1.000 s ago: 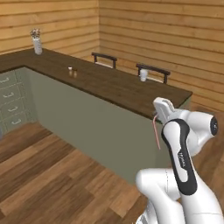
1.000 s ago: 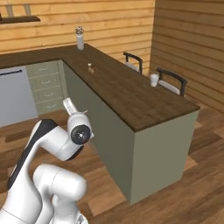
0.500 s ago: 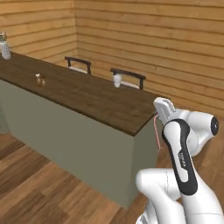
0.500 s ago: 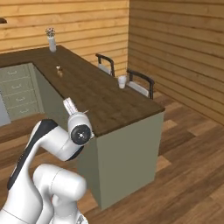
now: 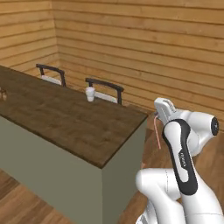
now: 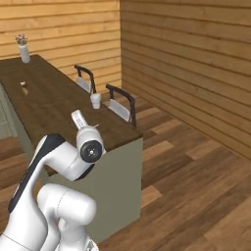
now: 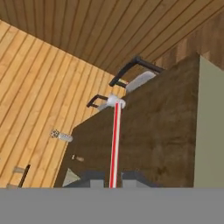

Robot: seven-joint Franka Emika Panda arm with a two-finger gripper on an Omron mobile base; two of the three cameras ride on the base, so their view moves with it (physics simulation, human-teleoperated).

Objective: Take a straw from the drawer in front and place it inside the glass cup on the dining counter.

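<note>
Two dark fingertips of the gripper (image 7: pixel 110 178) stood on either side of the straw (image 7: pixel 114 144), which ran straight up between them as a thin reddish-pink line in the hand view. Its far end lined up in that view with the glass cup (image 7: pixel 115 101), but the cup sat well away across the dining counter (image 7: pixel 157 131), so the overlap was one of sight only. In the left base view the straw (image 5: pixel 157 131) showed as a thin pink line hanging down beside the white wrist, off the near end of the dining counter (image 5: pixel 70 127) and apart from it.

The glass cup (image 5: pixel 90 93) stood upright near the counter's far edge, just in front of a dark-framed chair (image 5: pixel 105 87), with another chair (image 5: pixel 50 72) further along to the left. In the right base view the cup (image 6: pixel 95 101) stood on the brown planks between the two chair backs, the nearer chair (image 6: pixel 120 105) at its right. A white flower vase (image 6: pixel 23 51) stood well apart at the far end of the dining counter (image 6: pixel 49 108), and a small object (image 6: pixel 25 87), too small to identify, lay between vase and cup. The arm was raised beside the counter's sage-green end panel, the hand level with the countertop.
</note>
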